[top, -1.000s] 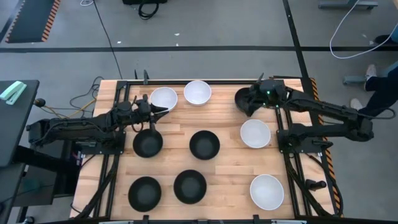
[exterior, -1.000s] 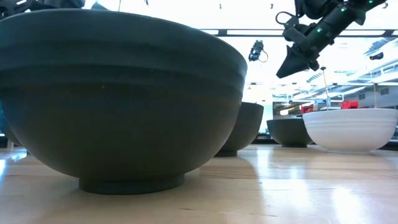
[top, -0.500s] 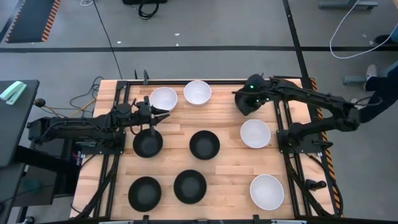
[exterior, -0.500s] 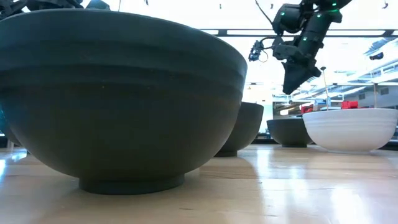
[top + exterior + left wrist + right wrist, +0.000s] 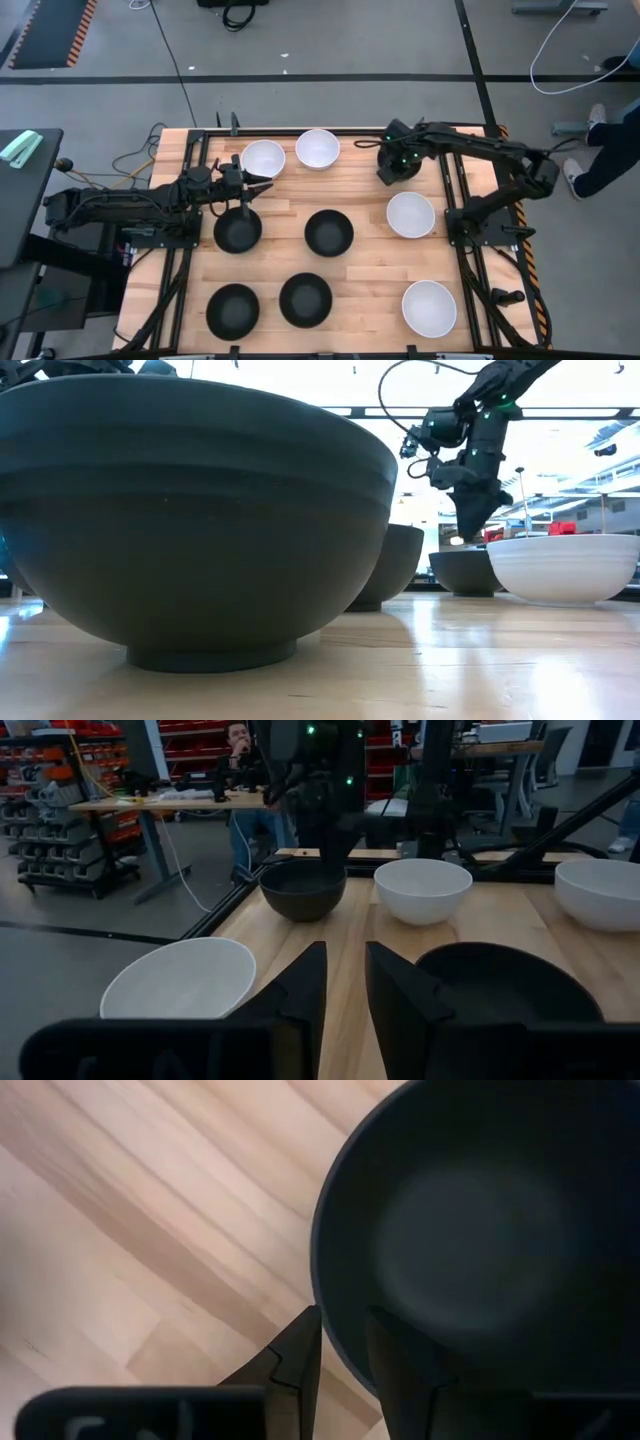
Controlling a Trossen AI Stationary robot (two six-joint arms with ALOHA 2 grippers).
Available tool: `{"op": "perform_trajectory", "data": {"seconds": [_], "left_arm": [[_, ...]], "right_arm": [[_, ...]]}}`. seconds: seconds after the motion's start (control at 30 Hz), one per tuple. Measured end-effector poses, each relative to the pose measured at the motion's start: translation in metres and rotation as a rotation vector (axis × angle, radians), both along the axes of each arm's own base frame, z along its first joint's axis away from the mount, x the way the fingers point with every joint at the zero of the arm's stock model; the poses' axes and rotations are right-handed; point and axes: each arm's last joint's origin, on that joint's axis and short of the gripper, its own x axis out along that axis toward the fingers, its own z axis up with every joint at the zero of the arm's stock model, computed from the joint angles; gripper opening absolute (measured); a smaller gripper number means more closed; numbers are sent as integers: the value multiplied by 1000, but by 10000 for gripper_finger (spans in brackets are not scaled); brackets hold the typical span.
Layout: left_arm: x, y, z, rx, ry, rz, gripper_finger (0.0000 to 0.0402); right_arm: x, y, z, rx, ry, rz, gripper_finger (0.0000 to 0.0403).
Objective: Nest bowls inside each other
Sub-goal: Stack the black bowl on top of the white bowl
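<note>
Several bowls stand on their feet on the wooden table: white ones [image 5: 263,157], [image 5: 317,149], [image 5: 411,214], [image 5: 429,307] and black ones [image 5: 238,231], [image 5: 329,232], [image 5: 233,310], [image 5: 305,300]. Another black bowl [image 5: 470,1260] [image 5: 465,572] stands near the far right corner. My right gripper [image 5: 343,1325] [image 5: 470,530] hangs just above it, pointing down and open by a narrow gap. Seen from above, the bowl's rim [image 5: 322,1305] lies under that gap. My left gripper [image 5: 345,955] [image 5: 258,181] waits, narrowly open, between a white bowl [image 5: 180,985] and a black bowl [image 5: 510,985].
Black metal rails [image 5: 455,200] run along the table's left and right sides. A person [image 5: 605,150] stands beyond the right edge. Bare wood [image 5: 360,190] lies between the far bowls and the middle row. In the low view a large black bowl [image 5: 190,510] fills the left half.
My right gripper has tipped from a slant to pointing straight down, and come down over the far right black bowl. The bowls have stayed in place.
</note>
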Motion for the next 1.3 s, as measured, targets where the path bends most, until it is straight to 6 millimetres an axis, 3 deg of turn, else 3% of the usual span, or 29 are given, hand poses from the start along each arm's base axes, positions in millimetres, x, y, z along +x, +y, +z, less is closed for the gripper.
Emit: {"op": "perform_trajectory", "data": {"seconds": [0.93,1.07,1.2,1.3], "left_arm": [[0,0,0,-8,0,1,80],[0,0,0,-9,0,1,81],[0,0,0,-8,0,1,76],[0,0,0,-8,0,1,72]], "right_arm": [[20,-12,-40,58,91,63,87],[23,-14,-43,48,79,69,65],[24,-15,-40,10,65,83,16],[24,-16,-40,-7,72,82,16]]}}
